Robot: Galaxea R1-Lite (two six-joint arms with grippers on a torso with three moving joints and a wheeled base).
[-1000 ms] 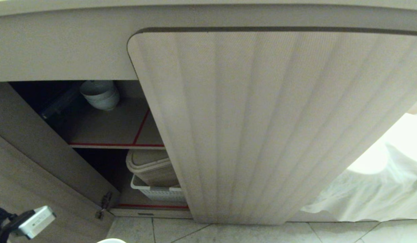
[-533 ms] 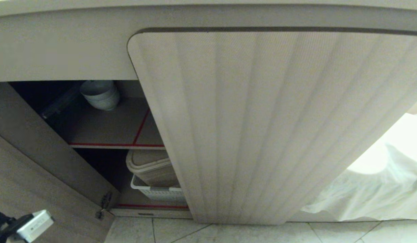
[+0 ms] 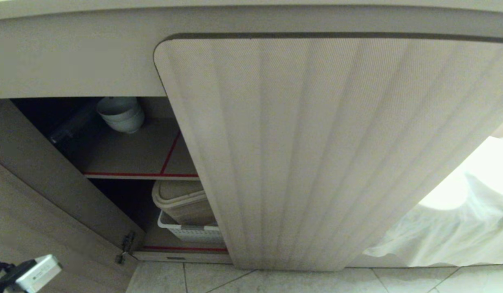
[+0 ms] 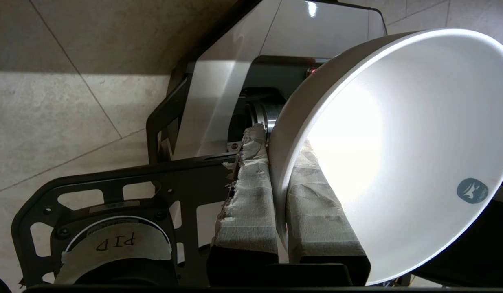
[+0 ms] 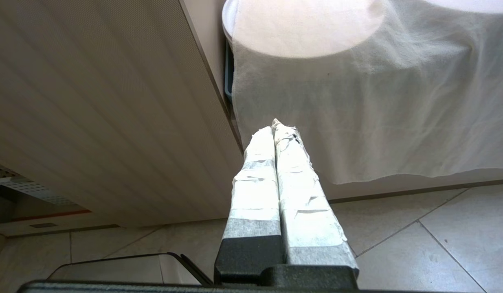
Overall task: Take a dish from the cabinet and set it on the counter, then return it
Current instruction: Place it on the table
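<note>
Pinching the rim of the white dish (image 4: 398,154), the left end effector (image 4: 280,211) has one taped finger inside and one outside. The dish is tipped on edge, its mouth facing sideways and its foot hidden. The right end effector (image 5: 277,134) rests closed and empty beside the cabinet (image 5: 104,114).

My left gripper (image 4: 277,195): black fingers wrapped in frayed white tape; behind them, glossy white base shell (image 4: 235,73) w/ black perforated frame, taped "PID" label (image 4: 115,242).
</note>
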